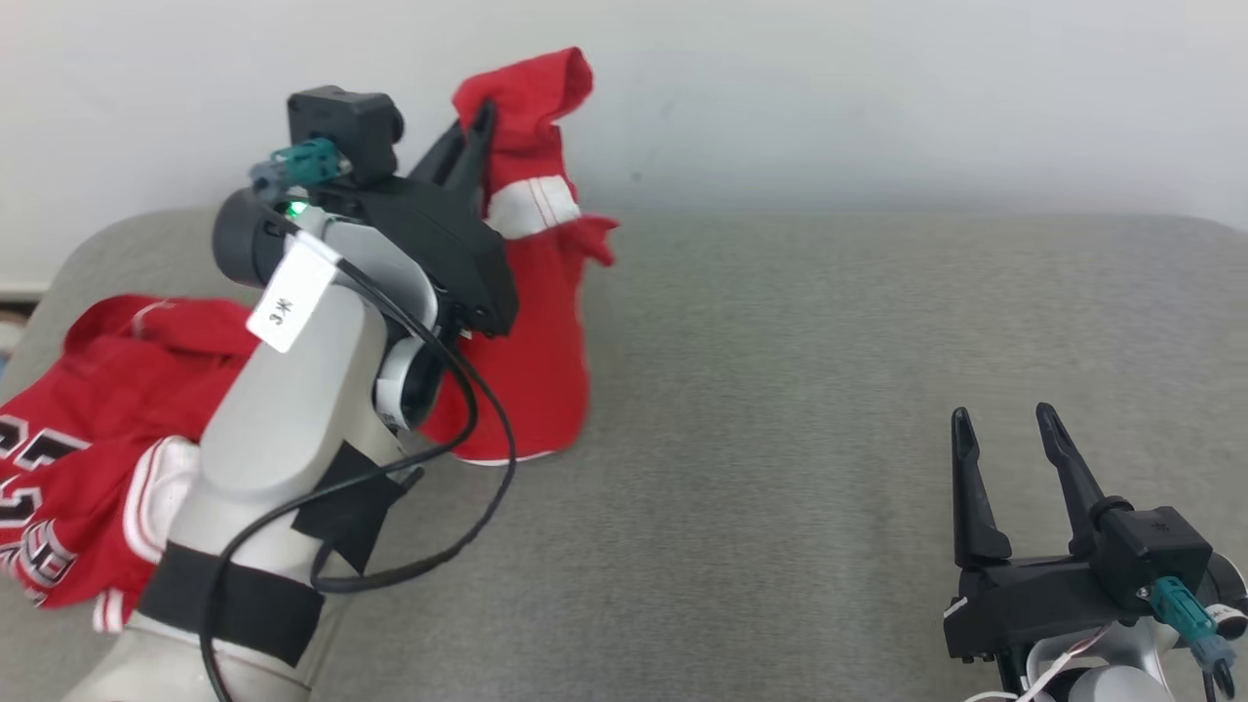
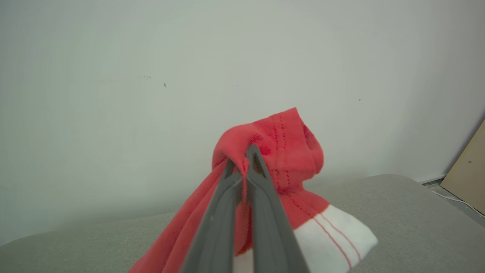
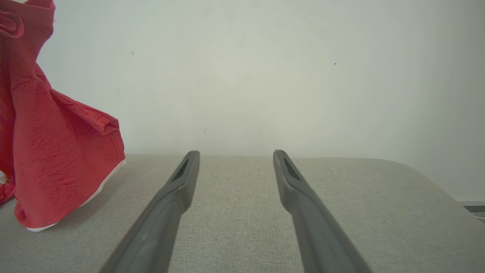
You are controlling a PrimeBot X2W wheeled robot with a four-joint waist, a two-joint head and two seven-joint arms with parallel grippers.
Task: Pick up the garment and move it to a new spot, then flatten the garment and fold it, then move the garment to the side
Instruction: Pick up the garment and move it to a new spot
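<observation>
The left gripper [image 1: 483, 112], jaws pinched on the red garment [image 1: 531, 331], holds it up, hem touching the grey surface [image 1: 829, 390]. Left of the garment a numbered red jersey [image 1: 97, 409] lies half hidden behind the forearm [image 1: 283, 419]. Well right of it the right gripper [image 1: 1004, 419] stands spread. White wall [image 1: 877, 97] behind

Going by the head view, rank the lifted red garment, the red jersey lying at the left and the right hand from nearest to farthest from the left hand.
1. Lifted red garment: nearest, pinched in the shut left hand, upper middle.
2. Red jersey: crumpled at the left edge.
3. Right hand: farthest, open at the lower right.
</observation>
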